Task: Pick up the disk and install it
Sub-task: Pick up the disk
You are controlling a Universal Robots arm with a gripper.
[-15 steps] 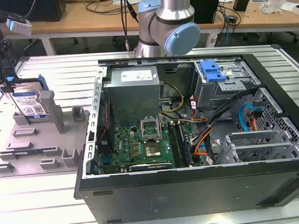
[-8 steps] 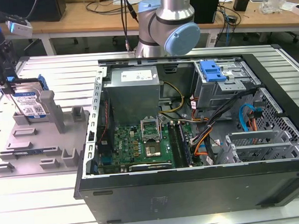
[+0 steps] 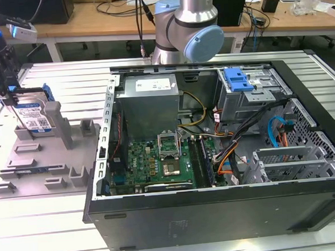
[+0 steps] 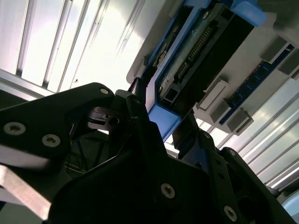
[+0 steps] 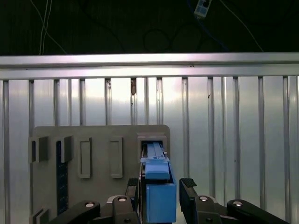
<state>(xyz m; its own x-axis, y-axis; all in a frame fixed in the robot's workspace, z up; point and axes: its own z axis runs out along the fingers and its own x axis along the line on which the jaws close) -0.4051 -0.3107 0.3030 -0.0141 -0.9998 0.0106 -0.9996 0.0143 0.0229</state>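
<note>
In the exterior view, the single black robot gripper (image 3: 11,98) hangs at the exterior view's left, directly over the disk (image 3: 35,116). The disk is a flat silver-grey metal hard drive with a white-and-blue label and blue plastic carrier rails. It stands on edge in a slot of the pale grey plastic fixture with upright posts (image 3: 39,167). The fixture lies on the ribbed aluminium table (image 3: 49,235), just beside the open black computer case (image 3: 218,205). The count is one disk, one fixture, one case and one grey-and-blue robot arm (image 3: 192,21).

In the second wrist view, the gripper (image 4: 161,116) brackets the blue corner of the disk (image 4: 201,51). The drive's connector edge runs away from it, above the fixture's grey posts (image 4: 215,100).

In the first wrist view, the gripper (image 5: 159,186) straddles the upright edge of the disk (image 5: 156,163). Its two black fingers (image 5: 188,189) flank the blue rail, and a thin dark gap shows on one side. The jaws look slightly wider than the drive, so nothing appears to be clamped.

The pick-up step seems to be in hand, with the disk seated in the fixture (image 5: 100,140) and installation not yet begun. A lift would likely call for a square, firm squeeze on the rails and a straight pull clear of the slot.
</note>
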